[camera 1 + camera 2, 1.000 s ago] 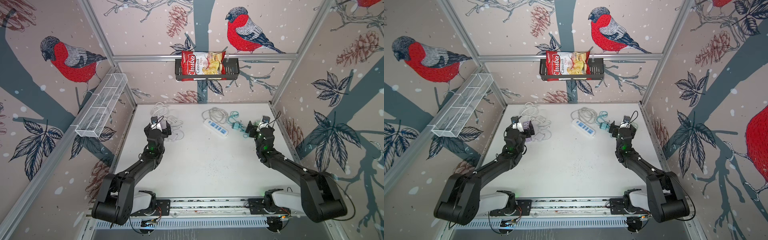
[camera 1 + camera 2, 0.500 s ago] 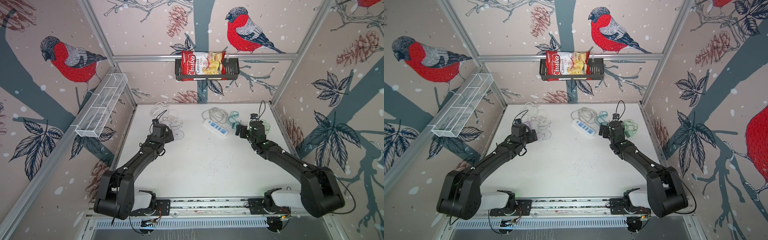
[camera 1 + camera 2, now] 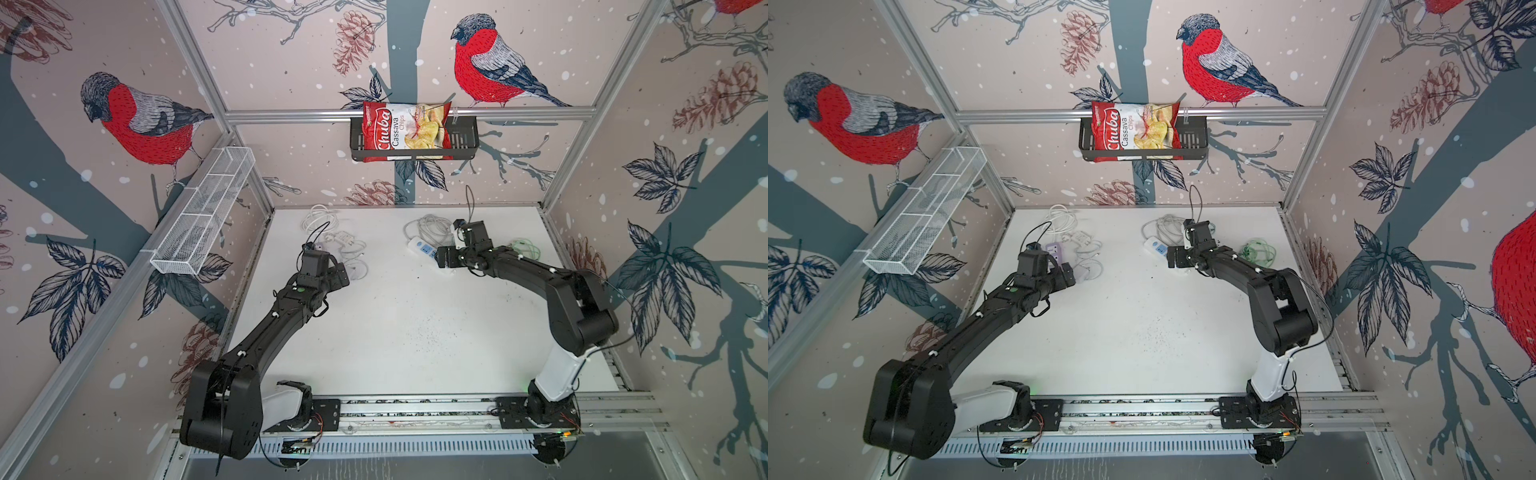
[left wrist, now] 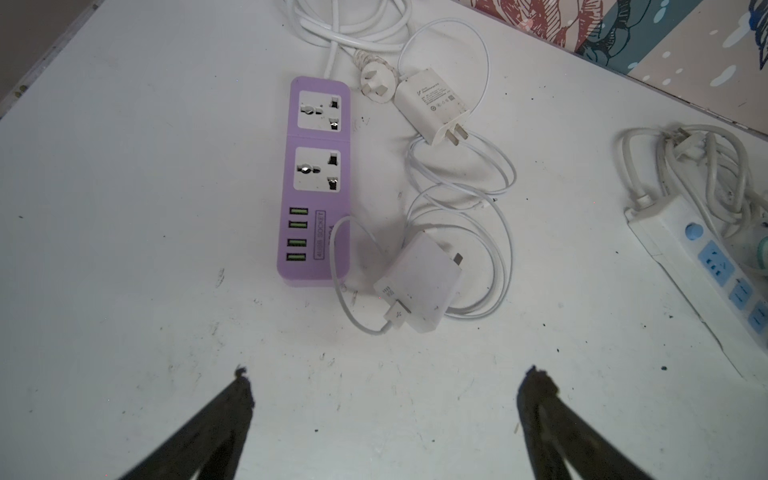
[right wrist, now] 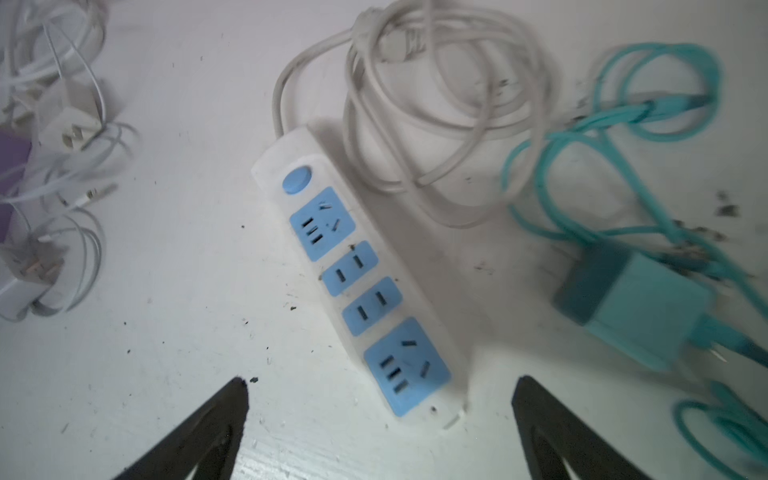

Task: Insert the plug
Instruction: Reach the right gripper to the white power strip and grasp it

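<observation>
While no plug is held, the white charger lies loose just beside the purple power strip. Left gripper and right gripper are spread wide, empty. The looped cable could be snagged and the unheld strip shoved. A chips bag is kept in the black basket; the wire basket looks empty.

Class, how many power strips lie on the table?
2. A purple plastic power strip lies towards the left; a white plastic power strip with blue sockets lies right of it, near the back middle.
</observation>
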{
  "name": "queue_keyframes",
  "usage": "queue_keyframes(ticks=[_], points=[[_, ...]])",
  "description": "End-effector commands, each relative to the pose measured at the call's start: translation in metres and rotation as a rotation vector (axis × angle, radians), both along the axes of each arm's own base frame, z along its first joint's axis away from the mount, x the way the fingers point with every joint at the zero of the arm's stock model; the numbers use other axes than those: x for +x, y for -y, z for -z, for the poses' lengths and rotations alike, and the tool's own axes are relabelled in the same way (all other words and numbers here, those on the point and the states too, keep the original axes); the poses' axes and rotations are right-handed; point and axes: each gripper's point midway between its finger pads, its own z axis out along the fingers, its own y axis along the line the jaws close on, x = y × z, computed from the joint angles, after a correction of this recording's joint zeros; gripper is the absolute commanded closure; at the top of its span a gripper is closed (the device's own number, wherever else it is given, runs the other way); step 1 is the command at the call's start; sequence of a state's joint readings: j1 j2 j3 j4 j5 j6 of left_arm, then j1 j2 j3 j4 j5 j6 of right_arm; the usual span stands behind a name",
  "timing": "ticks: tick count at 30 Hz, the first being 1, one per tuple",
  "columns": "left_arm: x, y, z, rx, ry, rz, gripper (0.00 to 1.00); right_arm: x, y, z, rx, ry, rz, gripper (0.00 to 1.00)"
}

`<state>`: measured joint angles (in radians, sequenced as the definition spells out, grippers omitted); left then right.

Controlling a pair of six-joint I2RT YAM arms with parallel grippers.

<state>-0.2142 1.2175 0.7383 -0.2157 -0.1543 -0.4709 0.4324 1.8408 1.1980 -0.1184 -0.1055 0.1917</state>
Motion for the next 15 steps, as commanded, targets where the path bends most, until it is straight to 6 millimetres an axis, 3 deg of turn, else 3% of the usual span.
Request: queue_keyframes(ticks=[1,6,15], points=[[-0.011,0.006,0.005,-0.036,-0.031,0.021,0.02,0.006,-0.011,0.013,-0.039,-0.038,-0.076,0.01],[-0.02,0.018,0.002,-0.09,-0.042,0.08,0.02,0.029,-0.019,0.017,-0.104,-0.007,-0.096,0.0],[-0.031,0.025,-0.008,-0.168,-0.023,0.09,0.02,0.044,-0.038,0.039,-0.152,-0.042,-0.152,0.05]])
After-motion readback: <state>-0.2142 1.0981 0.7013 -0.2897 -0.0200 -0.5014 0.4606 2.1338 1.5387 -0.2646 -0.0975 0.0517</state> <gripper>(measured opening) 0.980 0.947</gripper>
